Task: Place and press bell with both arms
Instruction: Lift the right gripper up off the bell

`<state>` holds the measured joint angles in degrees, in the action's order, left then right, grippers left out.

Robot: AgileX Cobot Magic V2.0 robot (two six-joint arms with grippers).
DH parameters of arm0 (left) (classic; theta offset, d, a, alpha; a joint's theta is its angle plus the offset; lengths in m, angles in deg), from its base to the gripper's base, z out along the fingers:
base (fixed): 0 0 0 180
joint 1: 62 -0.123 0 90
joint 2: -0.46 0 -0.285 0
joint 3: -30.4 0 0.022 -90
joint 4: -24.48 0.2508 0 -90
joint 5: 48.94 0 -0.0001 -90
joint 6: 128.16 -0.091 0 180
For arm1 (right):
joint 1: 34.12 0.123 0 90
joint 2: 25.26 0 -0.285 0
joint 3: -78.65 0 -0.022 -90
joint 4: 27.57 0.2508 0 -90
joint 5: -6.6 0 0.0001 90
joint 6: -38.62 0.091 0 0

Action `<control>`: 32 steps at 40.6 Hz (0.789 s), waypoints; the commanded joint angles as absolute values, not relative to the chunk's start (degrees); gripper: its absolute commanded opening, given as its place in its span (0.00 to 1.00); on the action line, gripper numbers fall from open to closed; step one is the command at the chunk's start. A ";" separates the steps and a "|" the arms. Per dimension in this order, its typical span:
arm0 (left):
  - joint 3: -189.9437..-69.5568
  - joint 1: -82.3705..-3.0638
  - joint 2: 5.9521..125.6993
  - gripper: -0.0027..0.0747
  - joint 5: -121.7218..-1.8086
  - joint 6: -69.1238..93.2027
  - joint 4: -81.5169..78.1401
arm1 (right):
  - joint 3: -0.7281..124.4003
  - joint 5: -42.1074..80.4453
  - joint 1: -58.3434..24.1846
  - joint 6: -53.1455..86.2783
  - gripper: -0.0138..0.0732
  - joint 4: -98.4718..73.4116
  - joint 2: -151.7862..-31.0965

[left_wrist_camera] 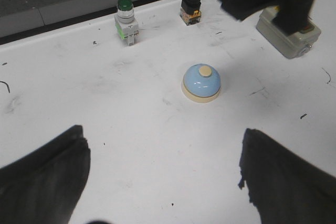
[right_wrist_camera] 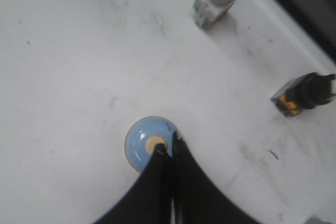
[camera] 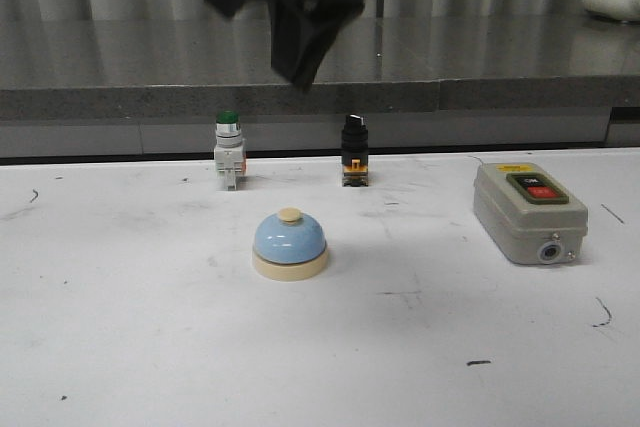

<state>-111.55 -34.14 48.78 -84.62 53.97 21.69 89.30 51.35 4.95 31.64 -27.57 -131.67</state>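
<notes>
The light-blue bell [camera: 290, 244] with cream base and button stands upright on the white table, near the middle. It also shows in the left wrist view [left_wrist_camera: 201, 82] and the right wrist view [right_wrist_camera: 142, 142]. My right gripper [right_wrist_camera: 169, 148] is shut and empty, its tips over the bell's button as seen from above. In the front view the right gripper [camera: 297, 77] hangs high above the table, well clear of the bell. My left gripper [left_wrist_camera: 164, 129] is open wide and empty, above bare table on the near side of the bell.
A green-capped push-button [camera: 229, 152] and a black selector switch [camera: 354, 152] stand behind the bell near the table's far edge. A grey switch box [camera: 528, 212] with red and green buttons lies at the right. A grey counter runs behind the table.
</notes>
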 commanded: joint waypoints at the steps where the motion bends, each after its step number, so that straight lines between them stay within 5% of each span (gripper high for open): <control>1: -113.16 -34.21 48.41 0.77 -80.70 54.35 21.08 | 87.25 49.95 4.29 31.89 0.08 -27.57 -122.21; 32: -113.16 -34.21 48.41 0.77 -80.63 54.35 21.08 | 50.33 50.19 -3.53 36.61 0.08 -27.57 -74.60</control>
